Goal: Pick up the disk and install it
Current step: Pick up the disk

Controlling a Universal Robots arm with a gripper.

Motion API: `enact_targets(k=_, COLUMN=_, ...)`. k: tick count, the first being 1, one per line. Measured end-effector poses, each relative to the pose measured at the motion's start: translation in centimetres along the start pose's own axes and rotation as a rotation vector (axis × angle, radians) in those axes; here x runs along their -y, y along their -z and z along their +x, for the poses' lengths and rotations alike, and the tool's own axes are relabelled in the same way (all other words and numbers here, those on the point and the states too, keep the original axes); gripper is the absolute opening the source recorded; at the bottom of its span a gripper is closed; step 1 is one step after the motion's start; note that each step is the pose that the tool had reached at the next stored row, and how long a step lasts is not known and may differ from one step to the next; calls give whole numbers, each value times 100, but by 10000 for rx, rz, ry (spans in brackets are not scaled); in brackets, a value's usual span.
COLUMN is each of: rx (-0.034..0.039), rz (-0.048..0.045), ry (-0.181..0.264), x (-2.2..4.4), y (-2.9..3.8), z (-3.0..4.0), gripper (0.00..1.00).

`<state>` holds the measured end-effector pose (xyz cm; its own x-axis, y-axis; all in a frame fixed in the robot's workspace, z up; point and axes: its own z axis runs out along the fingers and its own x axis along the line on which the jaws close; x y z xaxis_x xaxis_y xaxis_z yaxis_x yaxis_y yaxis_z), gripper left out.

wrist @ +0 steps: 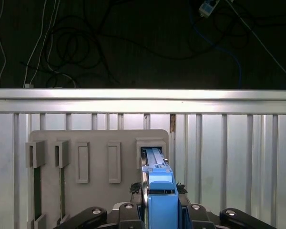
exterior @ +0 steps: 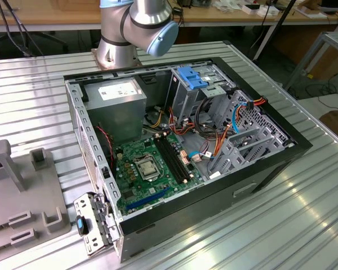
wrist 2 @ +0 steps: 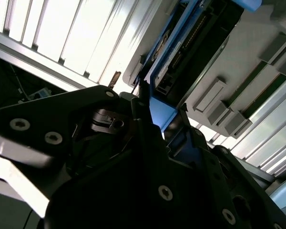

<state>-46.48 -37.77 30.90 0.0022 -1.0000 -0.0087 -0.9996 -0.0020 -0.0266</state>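
The disk (wrist: 160, 196), dark metal in a bright blue carrier, stands on edge in a slot of a grey fixture plate (wrist: 97, 138). In the first wrist view my gripper (wrist: 160, 185) straddles its near end, with a thin finger (wrist: 143, 183) pressed against the carrier's side. In the second wrist view the disk (wrist 2: 190, 43) runs away from the gripper (wrist 2: 155, 112), and its blue end tab sits between the black fingers. The gripper looks shut on the disk, which still rests in the slot.
An open computer case (exterior: 287, 147) lies on the ribbed metal table (exterior: 304, 225), with a motherboard (exterior: 152, 166) and a metal drive cage (exterior: 200, 90) topped by a blue bracket. The arm's base (exterior: 135, 28) stands behind it. The grey fixture (exterior: 22, 208) sits at the exterior view's left.
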Motion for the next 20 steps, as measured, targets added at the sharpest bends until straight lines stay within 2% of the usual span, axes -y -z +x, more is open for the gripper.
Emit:
enact_targets(k=7, rx=0, rz=0, ry=-7, x=0, y=0, z=0, gripper=37)
enact_targets(k=9, rx=-1, rz=-2, ry=-7, x=1, y=46, z=0, gripper=37)
enact_targets(k=14, rx=-3, rz=-1, ry=-7, x=2, y=71, z=0, gripper=37)
enact_targets(k=20, rx=-1, rz=0, ry=-7, x=4, y=142, z=-1, gripper=37)
